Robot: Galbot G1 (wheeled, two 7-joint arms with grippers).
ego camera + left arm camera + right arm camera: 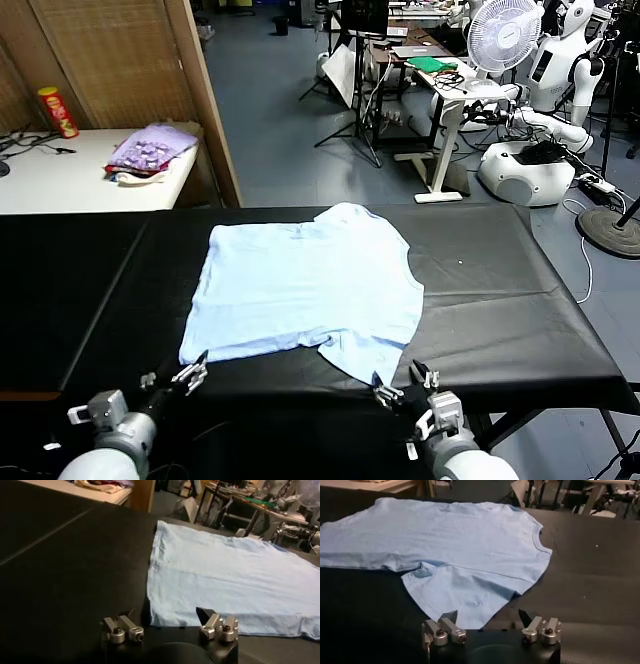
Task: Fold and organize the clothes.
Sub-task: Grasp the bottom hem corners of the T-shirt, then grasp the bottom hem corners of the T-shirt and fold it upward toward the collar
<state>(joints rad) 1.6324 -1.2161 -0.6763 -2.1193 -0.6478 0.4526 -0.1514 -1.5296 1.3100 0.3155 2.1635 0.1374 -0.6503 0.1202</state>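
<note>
Grippers (404, 388) spread; T-shirt (305, 290) seemingly flat.

A thin, soft pale-blue cloth T-shirt (305, 285) lies matt and lightly creased, its stitched hems and ribbed collar plain to see, on a worktop (500, 290) covered in smooth black sheeting with a faint sheen. The left gripper (168, 625) and right gripper (489, 623) show brushed silver metal knuckles with dark screws and matt black tips. Behind stand a pale smooth-topped table (60, 170), a purple patterned cloth pile (150, 150) and a wood-framed woven panel (120, 60).
</note>
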